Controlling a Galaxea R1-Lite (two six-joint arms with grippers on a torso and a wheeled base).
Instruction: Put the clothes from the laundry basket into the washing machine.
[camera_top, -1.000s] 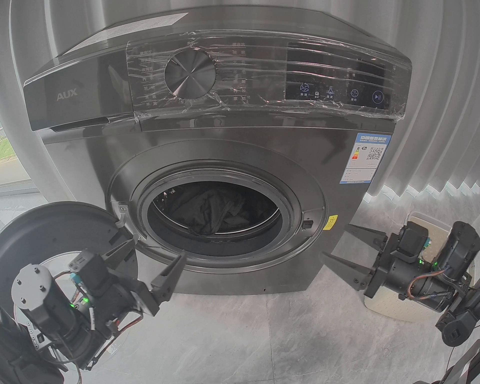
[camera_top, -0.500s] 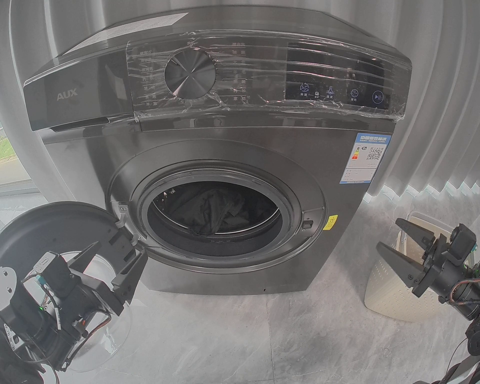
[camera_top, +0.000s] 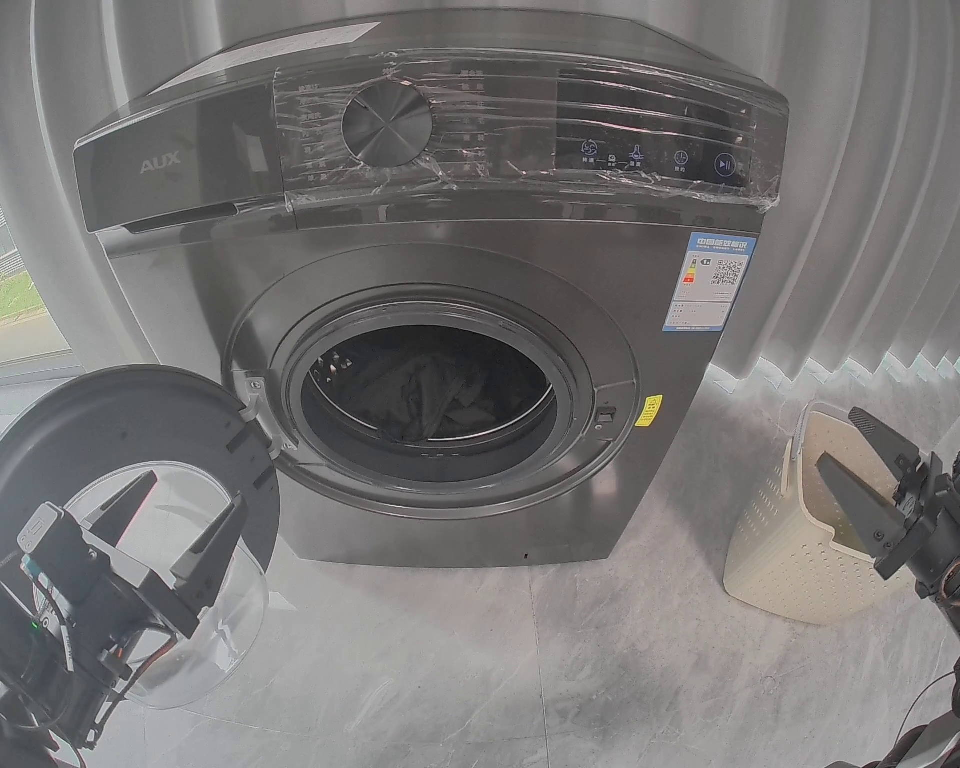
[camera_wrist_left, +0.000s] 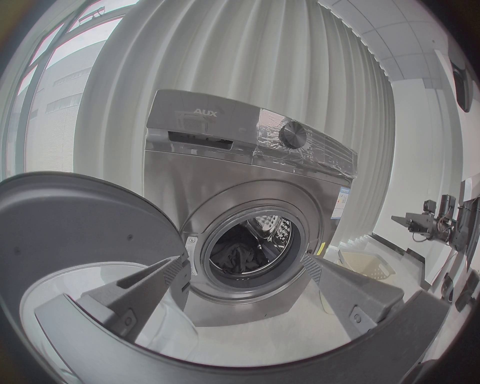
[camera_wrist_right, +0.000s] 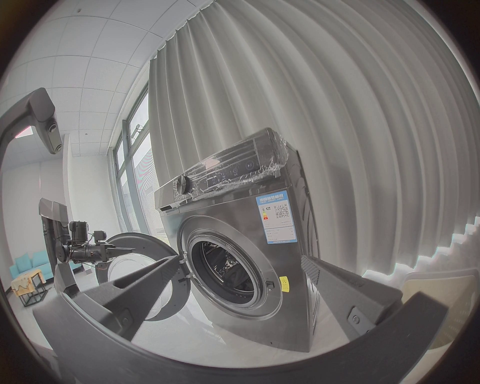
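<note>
The grey washing machine (camera_top: 450, 250) stands with its round door (camera_top: 120, 420) swung open to the left. Dark clothes (camera_top: 425, 385) lie inside the drum, also seen as dark clothes (camera_wrist_left: 239, 252) in the left wrist view. A cream laundry basket (camera_top: 790, 540) sits on the floor right of the machine. My left gripper (camera_top: 195, 490) is open and holds nothing, low in front of the open door. My right gripper (camera_top: 838, 436) is open and holds nothing, well above and short of the basket. From the right wrist the basket (camera_wrist_right: 450, 300) lies at the edge, past the right gripper (camera_wrist_right: 241, 260).
Pale curtains (camera_top: 860, 200) hang behind and to the right of the machine. The grey tiled floor (camera_top: 520, 660) in front of it is bare. A window (camera_top: 20, 300) lies at the far left.
Both arms pulled back from the machine front: the left gripper went up and left before the door, the right gripper went right. The head camera has moved back a little.
</note>
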